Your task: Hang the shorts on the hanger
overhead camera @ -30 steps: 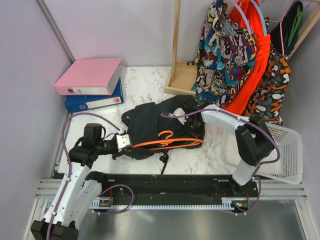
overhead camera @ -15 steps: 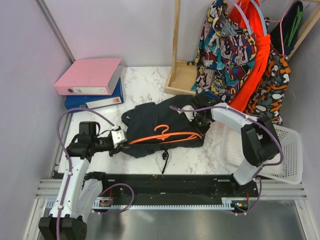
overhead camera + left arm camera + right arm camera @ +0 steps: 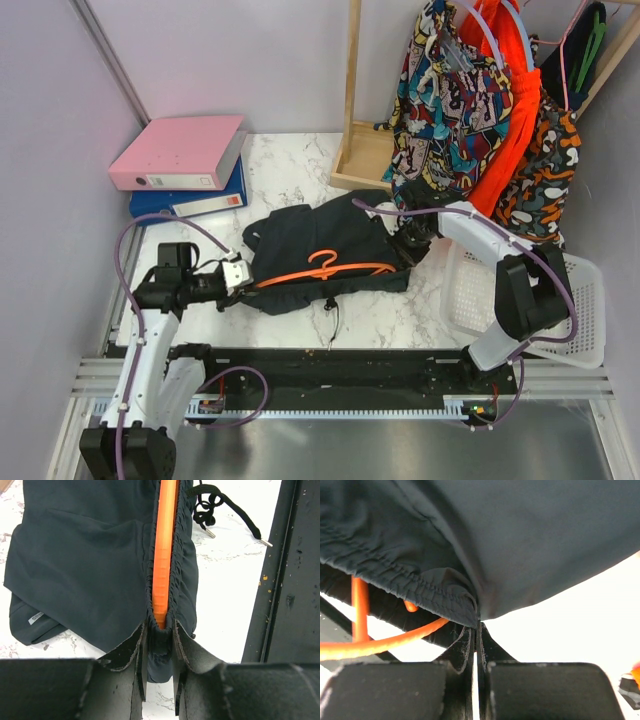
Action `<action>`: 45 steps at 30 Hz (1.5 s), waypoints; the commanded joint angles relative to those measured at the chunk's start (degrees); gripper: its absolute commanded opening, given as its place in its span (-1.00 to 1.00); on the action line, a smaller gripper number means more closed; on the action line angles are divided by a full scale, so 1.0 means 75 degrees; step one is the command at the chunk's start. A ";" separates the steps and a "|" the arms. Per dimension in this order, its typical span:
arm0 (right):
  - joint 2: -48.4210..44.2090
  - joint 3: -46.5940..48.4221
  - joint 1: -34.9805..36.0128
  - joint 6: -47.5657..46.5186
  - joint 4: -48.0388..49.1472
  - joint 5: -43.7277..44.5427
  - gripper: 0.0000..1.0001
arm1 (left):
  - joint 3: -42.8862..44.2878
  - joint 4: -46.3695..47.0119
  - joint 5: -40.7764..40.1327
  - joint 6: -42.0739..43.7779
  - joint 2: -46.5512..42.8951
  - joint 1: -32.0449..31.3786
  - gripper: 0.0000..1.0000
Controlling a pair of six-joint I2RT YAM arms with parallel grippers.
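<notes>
Shorts (image 3: 305, 240) lying flat on marble counter (image 3: 290, 170) with orange hanger (image 3: 330, 268) lodged in gathered waistband, left gripper (image 3: 238, 278) pinched tight on waistband end around hanger's tip, right gripper (image 3: 408, 250) clamped on fabric at opposite end.

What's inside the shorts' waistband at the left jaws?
The orange hanger runs inside the gathered waistband of the shorts, its end pinched with the fabric between the jaws of the left gripper. Its far end is covered.

left gripper (image 3: 238, 277) low, arm stretched forward, jaws pinched on shorts (image 3: 300, 240). right gripper (image 3: 408, 247) reaches inward, elbow bent, clamped on them too.
</notes>
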 commanded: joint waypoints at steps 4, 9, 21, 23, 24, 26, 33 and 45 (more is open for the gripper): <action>-0.0358 0.1323 -0.0122 -0.0425 -0.1139 0.0237 -1.00 | 0.0706 0.0121 -0.0348 0.0169 0.0614 0.0144 -0.96; -0.0358 0.1606 0.0311 -0.0413 -0.1408 0.0166 -0.97 | 0.0672 0.0367 -0.0501 0.0111 0.0720 0.0038 -0.96; -0.0744 0.2145 0.0382 -0.1021 -0.1643 -0.0466 0.59 | 0.0496 0.0766 -0.0302 -0.0463 0.0802 0.0038 -0.96; -0.0779 0.2367 0.0382 -0.1104 -0.1550 -0.0782 0.68 | 0.0531 0.0789 -0.0267 -0.0463 0.0860 0.0038 -0.97; -0.0768 0.2484 0.0394 -0.1139 -0.1514 -0.0887 0.70 | 0.0554 0.0777 -0.0267 -0.0463 0.0918 0.0038 -0.96; -0.0698 0.2789 0.0382 -0.1139 -0.1409 -0.1145 0.81 | 0.0589 0.0777 -0.0290 -0.0463 0.0965 0.0038 -0.96; -0.0919 0.2746 0.0417 -0.1701 -0.1058 -0.2936 0.68 | 0.0648 0.0789 -0.0185 -0.0534 0.1059 0.0038 -0.97; -0.1085 0.0952 0.2256 -0.2557 0.1227 -0.2425 0.30 | 0.0625 0.0789 -0.0091 -0.0475 0.1118 0.0038 -0.97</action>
